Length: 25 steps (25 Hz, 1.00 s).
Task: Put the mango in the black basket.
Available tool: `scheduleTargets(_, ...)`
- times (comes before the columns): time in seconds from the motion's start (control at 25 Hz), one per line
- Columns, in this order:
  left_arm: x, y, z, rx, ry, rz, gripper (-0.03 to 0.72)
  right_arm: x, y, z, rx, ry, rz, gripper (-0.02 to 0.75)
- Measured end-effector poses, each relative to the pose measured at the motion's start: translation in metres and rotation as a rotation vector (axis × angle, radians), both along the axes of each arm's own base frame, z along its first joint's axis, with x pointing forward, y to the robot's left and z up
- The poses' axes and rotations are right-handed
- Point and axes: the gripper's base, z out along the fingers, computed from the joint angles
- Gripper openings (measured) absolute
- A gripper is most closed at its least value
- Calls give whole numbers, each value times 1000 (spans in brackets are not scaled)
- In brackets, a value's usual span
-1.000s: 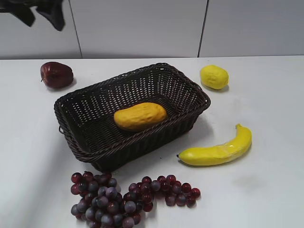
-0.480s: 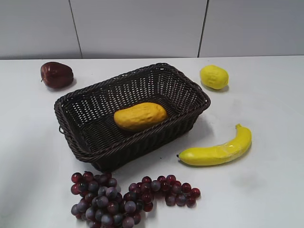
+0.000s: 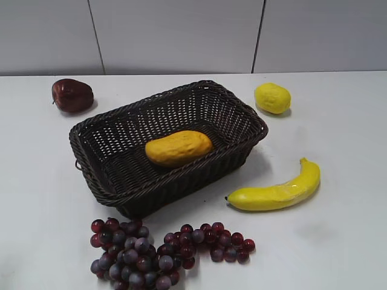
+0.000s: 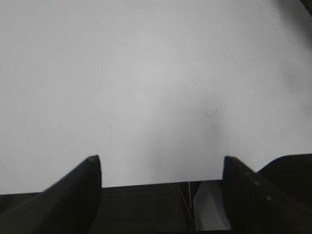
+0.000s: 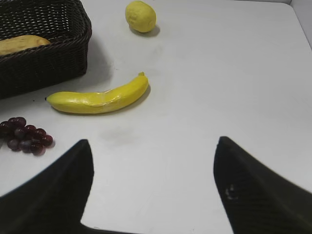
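Note:
The yellow-orange mango [image 3: 178,147] lies inside the black basket [image 3: 115,190] in the middle of the table. In the right wrist view a slice of the mango [image 5: 22,44] shows over the rim of the basket [image 5: 46,61] at the top left. Neither gripper shows in the exterior view. My left gripper [image 4: 161,163] is open and empty over bare white table. My right gripper [image 5: 153,146] is open and empty over the table, to the right of the basket.
A banana [image 3: 278,190] lies right of the basket and shows in the right wrist view [image 5: 100,97]. A lemon [image 3: 272,98] sits at the back right. A dark red apple [image 3: 72,95] sits back left. Purple grapes [image 3: 151,251] lie in front of the basket.
One second ago a dark arm part hung at the top left corner of the exterior view; it has moved out of view. The mango and the other things have not moved.

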Motion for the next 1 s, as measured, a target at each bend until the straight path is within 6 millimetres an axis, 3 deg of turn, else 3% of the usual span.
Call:
scheduleTargets(0.32, -60, 5, -18, -18, -278, 4, 582, 0, 0, 0, 0, 0, 0, 588)
scheduleTargets(0.52, -80, 6, -17, -34, -483, 8, 558, 0, 0, 0, 0, 0, 0, 588)
scheduleTargets(1.0, -117, 9, -15, -51, -722, 9, 520, 0, 0, 0, 0, 0, 0, 588)
